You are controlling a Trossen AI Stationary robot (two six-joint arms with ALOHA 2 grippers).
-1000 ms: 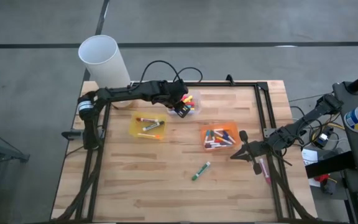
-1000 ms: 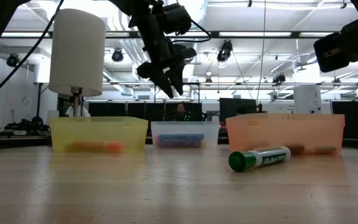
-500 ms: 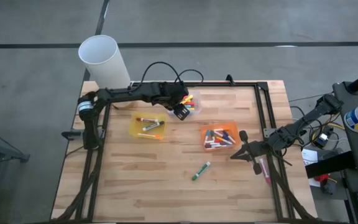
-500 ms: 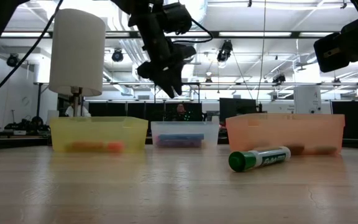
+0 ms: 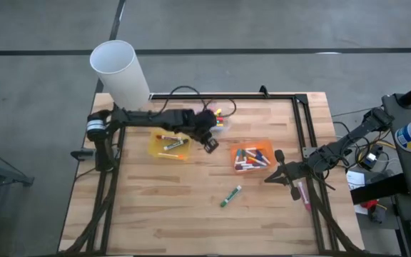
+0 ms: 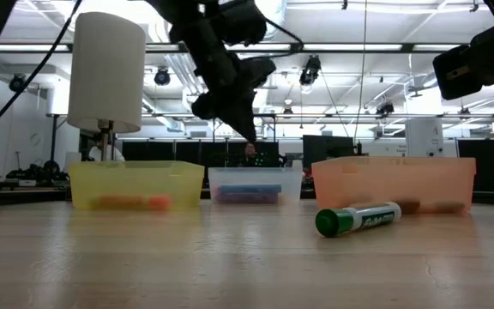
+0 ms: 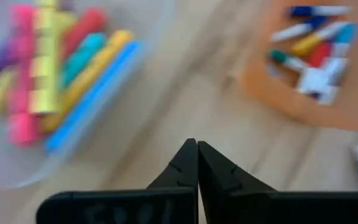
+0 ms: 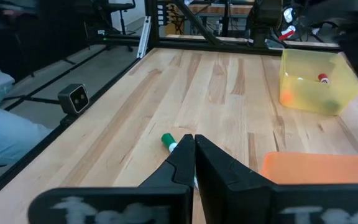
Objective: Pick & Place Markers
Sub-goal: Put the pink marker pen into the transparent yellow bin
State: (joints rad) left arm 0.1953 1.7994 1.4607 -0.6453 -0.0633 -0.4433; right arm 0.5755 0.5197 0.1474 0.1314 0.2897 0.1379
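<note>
Markers fill three small trays on the wooden table (image 5: 155,207), and one green marker (image 5: 230,195) lies loose on the boards in front of the orange tray (image 5: 252,156), clear of everything else. In the low view that green marker (image 6: 358,218) shows its cap end on, just before the orange tray (image 6: 393,183). The yellow tray (image 5: 168,145) holds a few markers, red and orange among them; through its wall in the low view only orange blurs show. The clear tray (image 5: 218,120) is mostly covered by the left arm from above, with just a few marker ends peeking out; the left wrist view shows its pink, yellow, red, teal and blue markers (image 7: 55,74), smeared by blur. The orange tray's markers (image 7: 316,46) are likewise soft there.

The left gripper (image 5: 210,143) hangs above the table between the yellow tray and the orange one, its fingers pressed together on nothing. The right gripper (image 5: 271,178) waits at the table's right edge, beside the orange tray, clenched and empty as well; its wrist view looks across the boards to the green marker (image 8: 168,142), partly hidden behind its own fingertips. A white cylinder (image 5: 119,71) stands at the far left corner, its foot hidden by the left arm from above
</note>
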